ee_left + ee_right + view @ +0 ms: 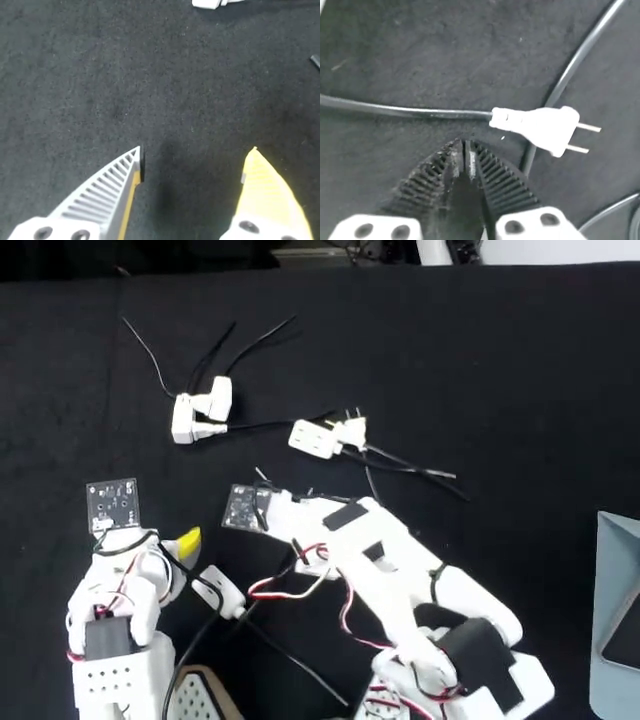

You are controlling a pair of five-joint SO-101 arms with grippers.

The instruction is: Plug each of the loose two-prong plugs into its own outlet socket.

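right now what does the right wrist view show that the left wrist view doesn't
Only the right wrist view: a loose white plug with two bare prongs, its black cord trailing off, and the right gripper shut, its tips close beside the plug.

Only the left wrist view: the left gripper wide open with nothing between its fingers, and a white piece cut off at the picture's edge, too little of it to tell what it is.

Both: the black cloth covering the table.

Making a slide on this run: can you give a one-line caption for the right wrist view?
Shut right claw just short of a loose white two-prong plug lying on black cloth.
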